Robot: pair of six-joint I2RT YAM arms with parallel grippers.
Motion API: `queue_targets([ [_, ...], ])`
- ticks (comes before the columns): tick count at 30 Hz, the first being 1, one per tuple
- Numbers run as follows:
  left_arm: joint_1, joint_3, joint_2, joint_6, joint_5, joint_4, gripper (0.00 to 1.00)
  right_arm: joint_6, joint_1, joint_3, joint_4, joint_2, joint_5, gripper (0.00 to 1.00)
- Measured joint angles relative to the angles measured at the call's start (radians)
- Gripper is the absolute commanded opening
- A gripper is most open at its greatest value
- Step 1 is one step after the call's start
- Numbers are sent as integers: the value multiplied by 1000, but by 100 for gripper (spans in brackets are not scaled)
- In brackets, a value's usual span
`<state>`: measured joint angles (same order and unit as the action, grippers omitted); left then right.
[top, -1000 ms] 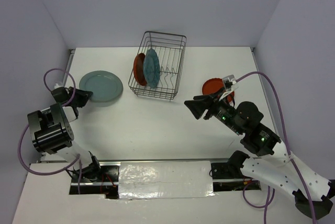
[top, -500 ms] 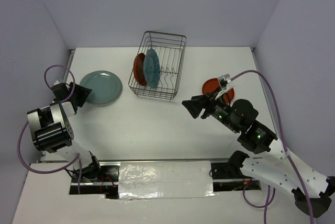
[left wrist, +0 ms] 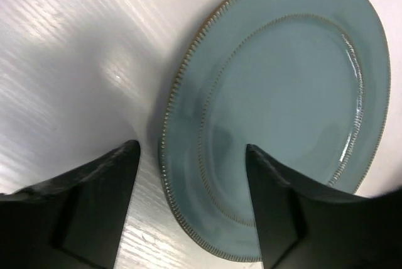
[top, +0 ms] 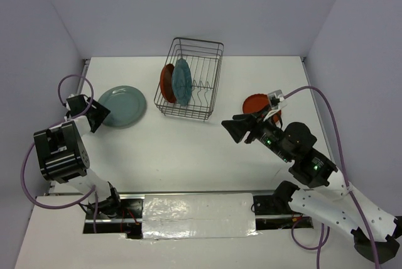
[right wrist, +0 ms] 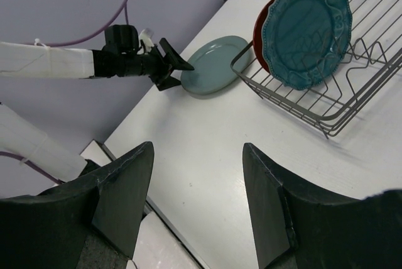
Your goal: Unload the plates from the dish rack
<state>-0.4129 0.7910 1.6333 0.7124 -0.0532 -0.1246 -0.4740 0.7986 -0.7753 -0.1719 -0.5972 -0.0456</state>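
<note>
A second ago the left gripper (left wrist: 188, 156) was pinched shut at the rim of the pale grey-teal plate (left wrist: 282, 93); now its jaws stand apart and grip nothing; the plate lies flat on the table (top: 188, 149), hardly shifted, its beaded edge running between the two fingers, one over the plate's face, the other over bare tabletop outside the rim; the side wall is close behind this gripper; the right gripper (top: 231, 129) has barely moved, jaws apart as before and empty, an orange-red plate (top: 256, 104) flat just behind it; ahead of those jaws is open tabletop up to the dish rack (top: 219, 74), where the second orange-red plate (top: 166, 83) and the teal-blue scalloped plate (right wrist: 306, 30) stand on edge, close together, at the end nearer the left gripper.
</note>
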Motion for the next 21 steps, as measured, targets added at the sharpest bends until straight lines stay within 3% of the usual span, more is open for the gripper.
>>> queue_targets([
  [5,6,5,-40,-6,50,48,91,0,0,0,0,2,0,66],
  [11,63,19,-163,-4,120,113,89,-1,0,0,0,-18,0,66],
  [17,225,133,-323,-45,172,179,80,-1,0,0,0,-61,1,66],
  [21,416,207,-377,-138,141,127,79,-1,0,0,-1,-82,1,66],
])
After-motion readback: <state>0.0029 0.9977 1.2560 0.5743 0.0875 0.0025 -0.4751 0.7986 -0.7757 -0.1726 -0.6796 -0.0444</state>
